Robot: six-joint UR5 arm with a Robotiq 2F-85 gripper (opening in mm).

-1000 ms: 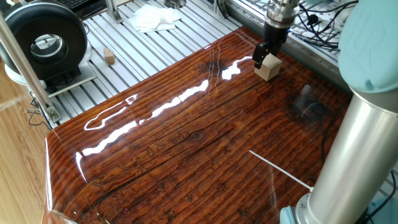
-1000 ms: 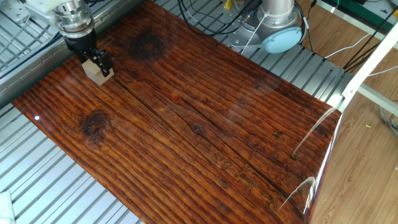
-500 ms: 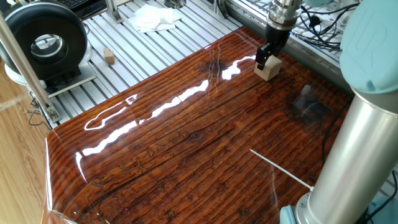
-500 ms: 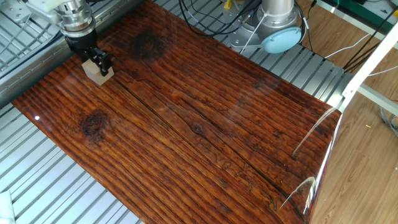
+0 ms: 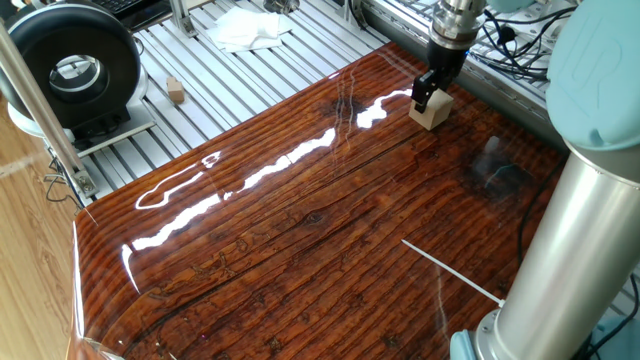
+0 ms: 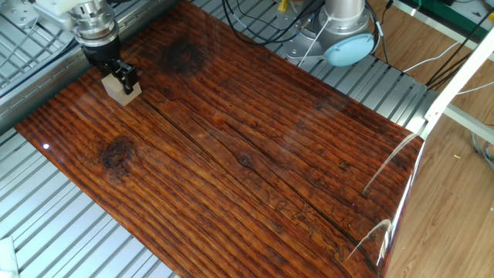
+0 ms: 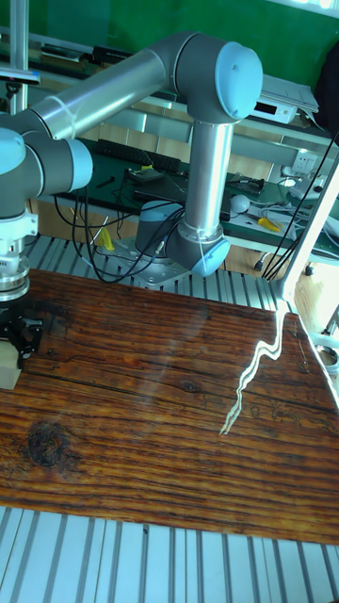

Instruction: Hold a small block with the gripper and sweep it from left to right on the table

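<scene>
The black two-finger parallel gripper point(image 5: 428, 94) point(image 6: 122, 76) point(image 7: 13, 339), mounted on a silver cylindrical wrist, is positioned over the pale beige plain wooden cube point(image 5: 431, 109) point(image 6: 121, 90) point(image 7: 8, 366). The short black fingers point(image 6: 128, 77) reach down to the upper part of the cube and stand about one cube-width apart. Contact with the cube's top portion appears to be made on both sides, but a firm grip cannot be confirmed from these views.

The cube rests on the large glossy dark reddish-brown wooden table board point(image 5: 300, 230) point(image 6: 247, 154) point(image 7: 160, 415), close to the middle of the board's short edge. In the tall fixed view, the cube sits at the far left margin of the board and is partly cut off by the picture edge.

The ribbed aluminium slat frame point(image 5: 230, 80) point(image 6: 85, 232) surrounds the board. A tiny brownish block point(image 5: 176, 91) lies on the slats, well apart from the cube.
</scene>
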